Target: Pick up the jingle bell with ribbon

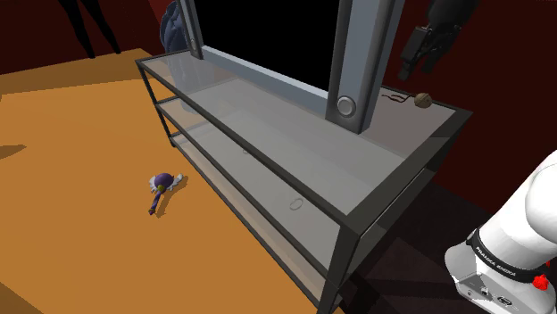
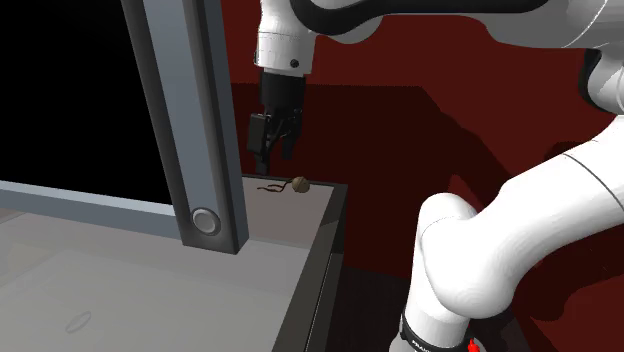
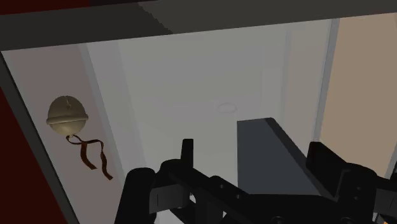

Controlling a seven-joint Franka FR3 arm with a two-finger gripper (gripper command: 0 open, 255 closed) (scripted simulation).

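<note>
Bell [image 3: 67, 114], a dull brassy ball, lay on the top glass shelf [image 1: 295, 134] close to the shelf's end at the shoulder view's right, just inside the dark frame; its brown ribbon [image 3: 92, 153] trailed flat on the glass away from it toward the grey post [image 1: 361, 53], touching nothing else. Lying so near the edge rail, it probably left little room on that side for a finger to come down.

Above it hung the black gripper [image 2: 270, 160], well clear of the glass, pointing down; in the wrist view its fingers stood apart with nothing between them, and the bell sat off to one side of them, not in the gap. That offset reads as an approach not yet lined up; in the second exterior view the hand looked nearer the ribbon than the ball.

Judged from this, the step in hand was the reach; the hand would need to shift across until the bell lay between the fingers, then lower. A round, smooth ball could roll or squirt out if pinched off-centre.

The grey post rose close beside the working space, which may explain the arm's steep approach from above; a purple toy [image 1: 162, 185] lay far off on the orange floor.
</note>
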